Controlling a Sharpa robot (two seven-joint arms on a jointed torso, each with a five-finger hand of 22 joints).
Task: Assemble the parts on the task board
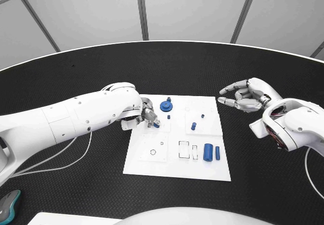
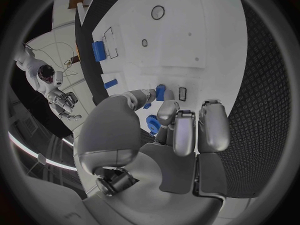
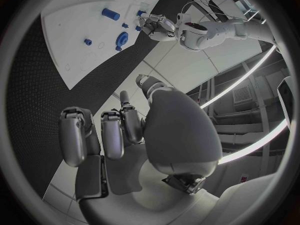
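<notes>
Left hand holding a blue part at the task board; right hand idle beside it.

Head view: white task board (image 1: 177, 159) lies mid-tabletop. Left hand (image 1: 144, 116) sits over the board's left edge near its far corner, fingers closed round a small blue part (image 1: 156, 124), seemingly to seat it in a hole there. A blue gear-like part (image 1: 166, 107) stands just beyond it. A blue cylinder (image 1: 208, 152) lies near the board's right edge beside outlined slots, probably awaiting its turn. Right hand (image 1: 246, 95) hovers off the board's far right corner, fingers loosely curled, holding nothing.
Left wrist view: the fingertips (image 2: 164, 92) pinch the blue part above the board, thumb opposing for a precise hold.
Right wrist view: right hand's fingers half-curled, empty, clear of the board so as not to obstruct.
No brand, label or legible writing.
</notes>
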